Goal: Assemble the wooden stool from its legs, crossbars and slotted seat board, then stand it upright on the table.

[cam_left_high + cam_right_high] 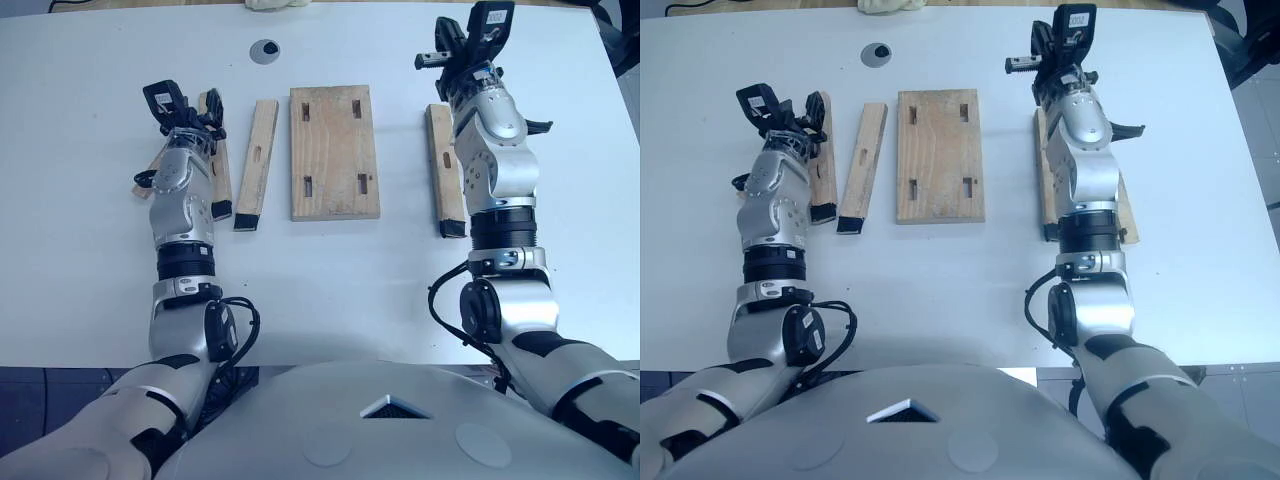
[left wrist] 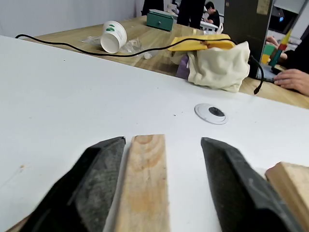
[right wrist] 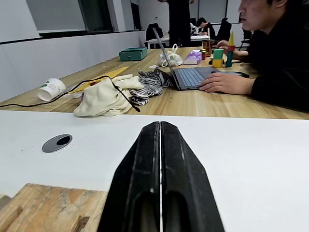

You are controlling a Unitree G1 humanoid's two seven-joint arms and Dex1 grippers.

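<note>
The slotted seat board lies flat at the table's middle. Left of it rests a slotted leg. Further left, a second leg lies between the spread fingers of my left gripper, which is open and straddles its far end. Another wooden piece pokes out from under the left arm. On the right, a leg lies partly under my right arm, with one more piece beside it. My right gripper is shut on nothing, over bare table past the board's far right corner.
A round grey cable port is set in the table behind the legs. A pale cloth lies at the back edge. Bare white table stretches in front of the parts and at the far left.
</note>
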